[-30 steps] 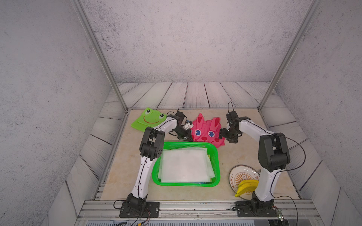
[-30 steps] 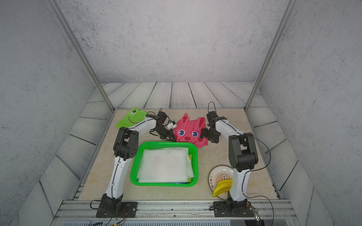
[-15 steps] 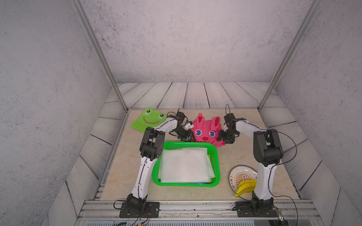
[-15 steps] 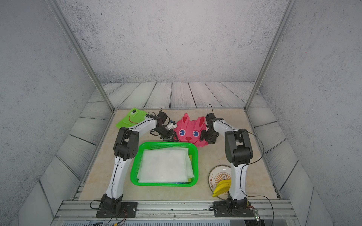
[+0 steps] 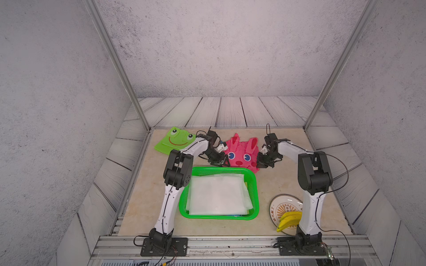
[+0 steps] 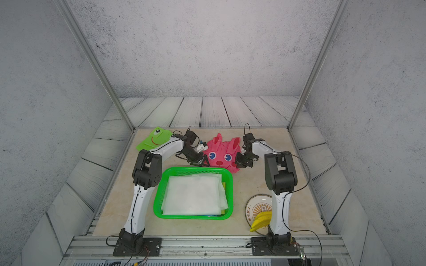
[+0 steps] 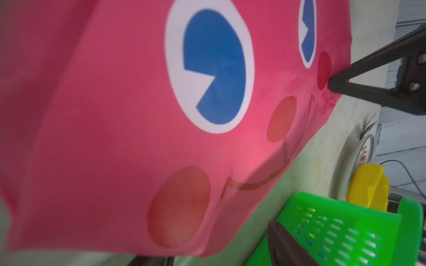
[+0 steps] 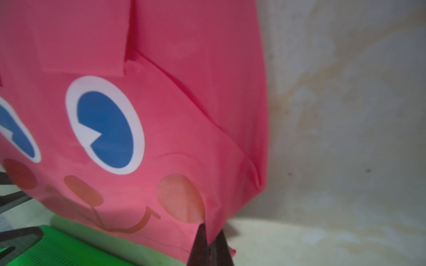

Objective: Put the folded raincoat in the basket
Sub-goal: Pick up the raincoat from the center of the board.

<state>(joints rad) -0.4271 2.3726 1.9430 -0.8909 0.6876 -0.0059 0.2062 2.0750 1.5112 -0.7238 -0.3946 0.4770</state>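
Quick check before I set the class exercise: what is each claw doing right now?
Left claw: open.
Right claw: closed on the pink rabbit raincoat edge.

Showing red characters along the rim of the plate (image 5: 280, 202) at the near right; coming out too small and blurred for reading.

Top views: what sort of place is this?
Probably a robot test cell: two white robot arms bolted to an aluminium rail, enclosed by grey textured wall panels on metal posts.
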